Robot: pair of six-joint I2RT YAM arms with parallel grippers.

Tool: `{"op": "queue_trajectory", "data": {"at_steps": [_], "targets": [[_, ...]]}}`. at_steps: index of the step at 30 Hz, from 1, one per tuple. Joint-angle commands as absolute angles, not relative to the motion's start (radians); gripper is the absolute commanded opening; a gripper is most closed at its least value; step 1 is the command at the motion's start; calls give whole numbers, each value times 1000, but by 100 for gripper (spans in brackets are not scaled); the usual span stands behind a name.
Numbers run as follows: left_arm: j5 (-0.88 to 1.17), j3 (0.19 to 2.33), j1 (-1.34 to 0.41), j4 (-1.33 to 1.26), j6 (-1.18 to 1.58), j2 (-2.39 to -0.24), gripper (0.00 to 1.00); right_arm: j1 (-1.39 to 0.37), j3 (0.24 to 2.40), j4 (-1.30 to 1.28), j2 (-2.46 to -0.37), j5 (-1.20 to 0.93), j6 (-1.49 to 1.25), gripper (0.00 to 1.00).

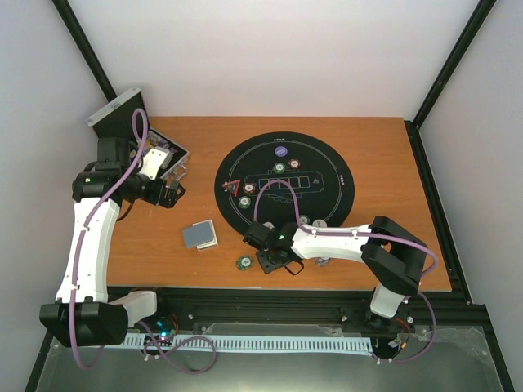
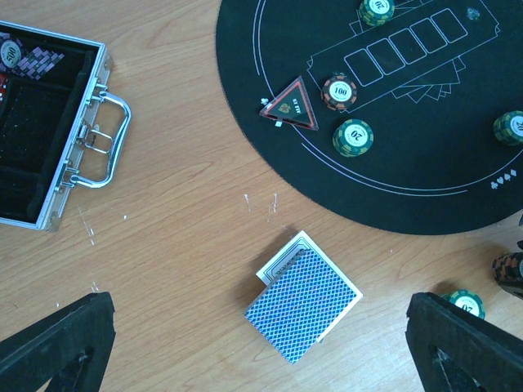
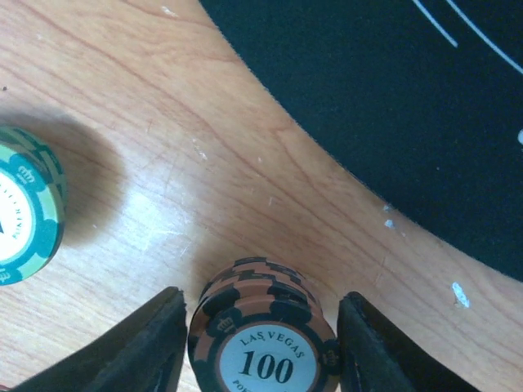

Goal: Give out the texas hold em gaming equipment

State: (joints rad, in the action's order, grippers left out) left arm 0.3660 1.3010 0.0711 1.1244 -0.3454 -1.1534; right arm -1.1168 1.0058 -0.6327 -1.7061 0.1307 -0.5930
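Tabletop (image 1: 392, 163) wooden, walls (image 1: 270, 57) white; left fingers (image 2: 57, 343) spread, right fingers (image 3: 147, 343) pinching brown-red chips (image 3: 261, 327).

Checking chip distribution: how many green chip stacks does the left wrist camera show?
4. One green chip stack at the frame's top, one near the red triangle marker, one at the right edge, all on the mat; one on the bare table. Others may lie outside frame.

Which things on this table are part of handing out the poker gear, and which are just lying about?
Part of the job: card deck, red triangle marker, brown-red 100 chip stack, green chips, purple disc, silver case, round black mat.
Just lying about: nothing.
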Motion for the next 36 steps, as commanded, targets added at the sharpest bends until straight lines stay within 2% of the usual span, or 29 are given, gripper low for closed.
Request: {"op": "queue_trajectory", "data": {"at_steps": [1,14,23,27,36], "targets": [[365,1328,77,1137,-356,-1134,100,-1124,999,-622,-1706,152,-602,49],[369,1325,77,1138,-356,-1131,100,-1123,1050,-686,-1664,167,-586,37],[384,1332,77,1140,-350,-1134,100,-1095,1134,-793,-1589,200,-545,36],[389,1338,77,1139,-342,-1135,100,-989,1158,-834,-1554,224,-498,36],[391,1329,77,1151,-355,-1134,100,-572,1114,-741,-1576,172,-386,36]]}}
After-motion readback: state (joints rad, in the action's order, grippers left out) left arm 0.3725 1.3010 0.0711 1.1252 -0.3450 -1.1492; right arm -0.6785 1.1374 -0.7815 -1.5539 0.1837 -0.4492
